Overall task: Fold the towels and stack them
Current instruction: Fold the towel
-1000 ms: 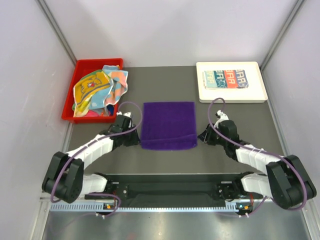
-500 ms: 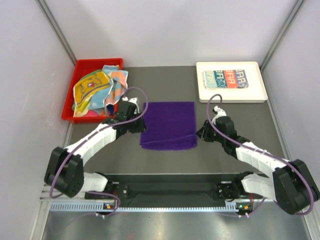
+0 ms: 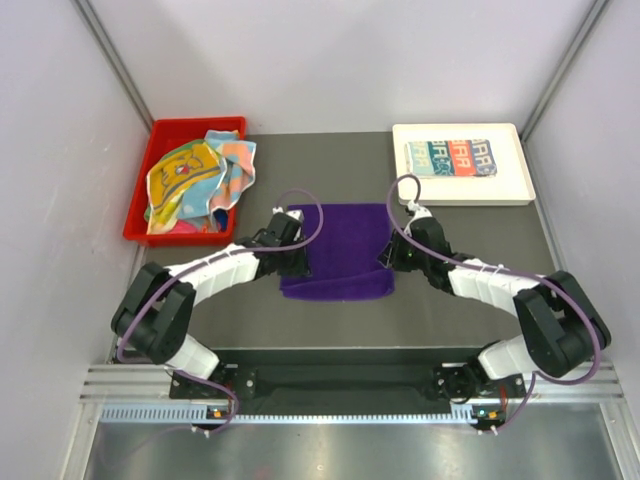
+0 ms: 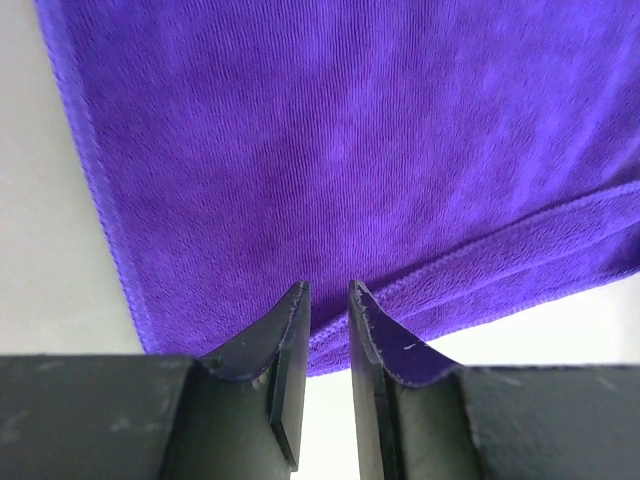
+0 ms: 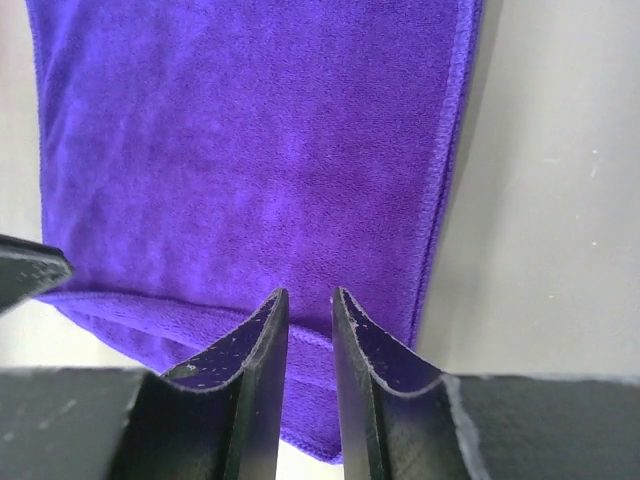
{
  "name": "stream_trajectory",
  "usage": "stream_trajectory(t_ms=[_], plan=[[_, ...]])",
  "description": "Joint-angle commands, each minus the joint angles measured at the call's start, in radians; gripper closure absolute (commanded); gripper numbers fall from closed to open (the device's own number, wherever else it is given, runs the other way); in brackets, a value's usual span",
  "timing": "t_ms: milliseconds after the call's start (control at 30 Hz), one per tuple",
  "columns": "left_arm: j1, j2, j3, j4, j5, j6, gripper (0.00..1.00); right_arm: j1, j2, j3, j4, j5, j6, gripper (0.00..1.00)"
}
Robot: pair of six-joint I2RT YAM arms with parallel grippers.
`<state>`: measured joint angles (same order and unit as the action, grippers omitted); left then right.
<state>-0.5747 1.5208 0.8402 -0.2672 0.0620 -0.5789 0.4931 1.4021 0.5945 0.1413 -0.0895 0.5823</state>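
Folding step in hand: the left claw [image 4: 329, 290] and right claw [image 5: 308, 295], each slightly open above the purple towel [image 3: 340, 235] at its near hem, must next grip that hem and carry it evenly to the far edge.

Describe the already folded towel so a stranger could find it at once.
At the far right corner of the table sits a white tray. One folded towel lies flat inside it. Unlike the plain purple towel in the middle and the crumpled towels in the red bin, it carries big letters on teal, orange and white.
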Motion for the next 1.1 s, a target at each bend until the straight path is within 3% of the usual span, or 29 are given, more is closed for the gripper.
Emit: stream_trajectory(t_ms=[0, 1067], plan=[[-0.019, -0.036, -0.046, 0.055, -0.004, -0.024, 0.73, 0.022, -0.015, -0.028, 0.069, 0.013, 0.020, 0.75], [-0.080, -0.211, -0.227, 0.042, 0.024, -0.045, 0.76, 0.041, -0.337, -0.240, -0.034, 0.022, 0.030, 0.76]])
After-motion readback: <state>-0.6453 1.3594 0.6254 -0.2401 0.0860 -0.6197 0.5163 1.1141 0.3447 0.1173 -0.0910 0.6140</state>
